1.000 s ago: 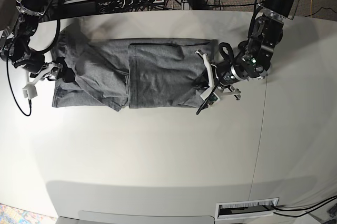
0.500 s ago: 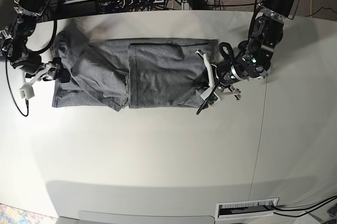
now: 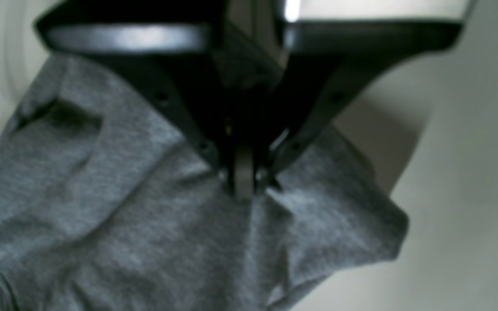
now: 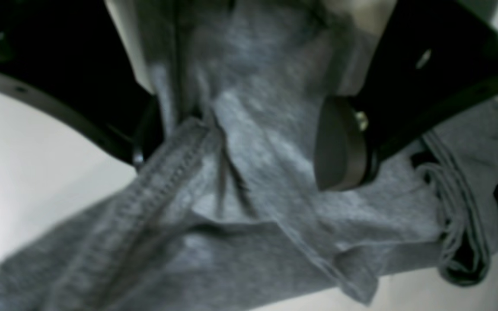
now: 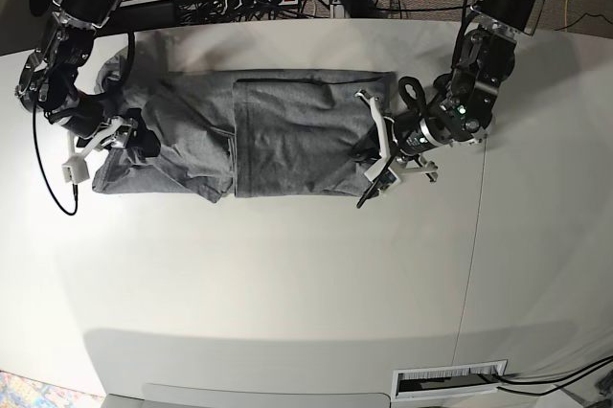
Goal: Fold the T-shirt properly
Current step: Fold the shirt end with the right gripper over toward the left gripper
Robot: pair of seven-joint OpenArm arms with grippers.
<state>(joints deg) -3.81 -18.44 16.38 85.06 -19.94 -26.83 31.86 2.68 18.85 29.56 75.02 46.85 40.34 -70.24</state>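
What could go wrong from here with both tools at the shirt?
The right tool stands wide open with the plain heather-grey cotton T-shirt bunched between its fingers; moving now may drag or drop that end. The left tool is shut on only a small pinch of fabric, which may slip. The layers already lie wrinkled, so the fold could end crooked.

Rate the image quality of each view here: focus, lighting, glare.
Base view: sharp, evenly lit, soft shadow low on the table. Left wrist view: soft focus, glare on the left gripper housing, T-shirt weave just readable. Right wrist view: blurred, right gripper frame nearly black, hem stitching visible.
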